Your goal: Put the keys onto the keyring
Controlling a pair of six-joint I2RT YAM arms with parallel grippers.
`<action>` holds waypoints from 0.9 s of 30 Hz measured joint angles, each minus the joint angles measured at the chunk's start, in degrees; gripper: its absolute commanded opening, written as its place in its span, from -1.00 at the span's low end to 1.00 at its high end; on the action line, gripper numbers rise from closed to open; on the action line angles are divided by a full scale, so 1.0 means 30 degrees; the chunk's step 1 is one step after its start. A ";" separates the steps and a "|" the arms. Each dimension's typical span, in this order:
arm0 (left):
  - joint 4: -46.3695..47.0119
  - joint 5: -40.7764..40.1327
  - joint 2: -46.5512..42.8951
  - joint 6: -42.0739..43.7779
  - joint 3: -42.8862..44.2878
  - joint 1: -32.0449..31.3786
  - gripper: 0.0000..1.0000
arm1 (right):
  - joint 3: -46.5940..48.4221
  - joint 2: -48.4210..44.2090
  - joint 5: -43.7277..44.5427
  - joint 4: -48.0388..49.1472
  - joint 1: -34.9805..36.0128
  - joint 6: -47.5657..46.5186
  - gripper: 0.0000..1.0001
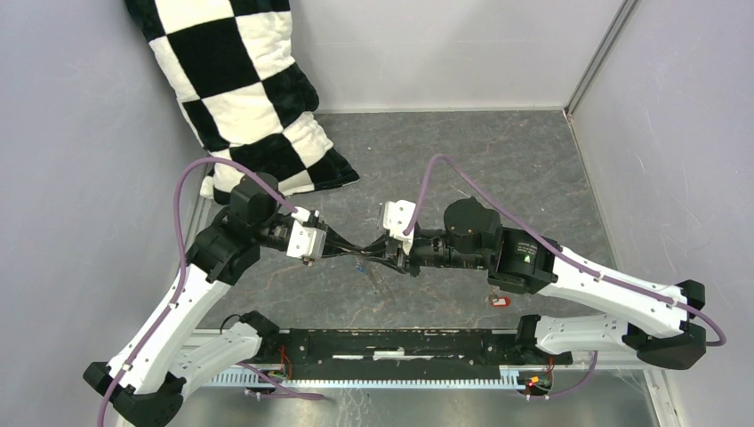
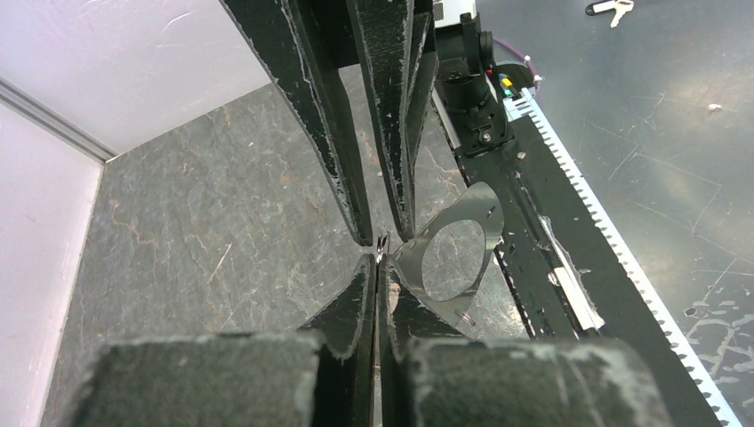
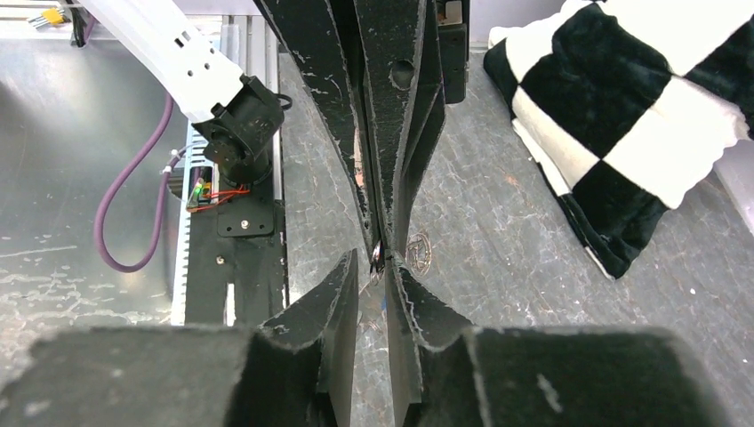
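Note:
My left gripper (image 1: pixel 348 246) and right gripper (image 1: pixel 381 250) meet tip to tip above the middle of the table. The left gripper (image 2: pixel 378 262) is shut on the keyring (image 2: pixel 453 258), a thin grey loop that sticks out to its right. The right gripper (image 3: pixel 377 258) has its fingers nearly together, pinching a small metal piece at the tips. A speck of blue (image 1: pixel 360 265) hangs just below, seemingly the blue key (image 3: pixel 383 306). The red key (image 1: pixel 500 301) lies on the table beside the right arm.
A black-and-white checked cushion (image 1: pixel 249 89) leans at the back left, also in the right wrist view (image 3: pixel 622 116). The black base rail (image 1: pixel 400 342) runs along the near edge. Grey walls close in the left, back and right sides.

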 measured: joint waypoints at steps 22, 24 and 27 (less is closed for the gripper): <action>0.0248 -0.0495 -0.0357 -0.1362 -0.0051 0.0015 0.09 | -0.3002 -0.1464 0.2499 0.1865 0.0036 0.0510 -0.99; 0.0226 -0.0525 -0.0525 -0.1749 -0.0051 0.0015 -0.06 | -0.4051 -0.2076 0.2718 0.2747 0.0036 0.0765 -0.99; 0.0189 -0.0692 -0.0801 -0.2361 -0.0058 0.0015 -0.18 | -0.5253 -0.2776 0.2703 0.4087 0.0036 0.1100 -0.99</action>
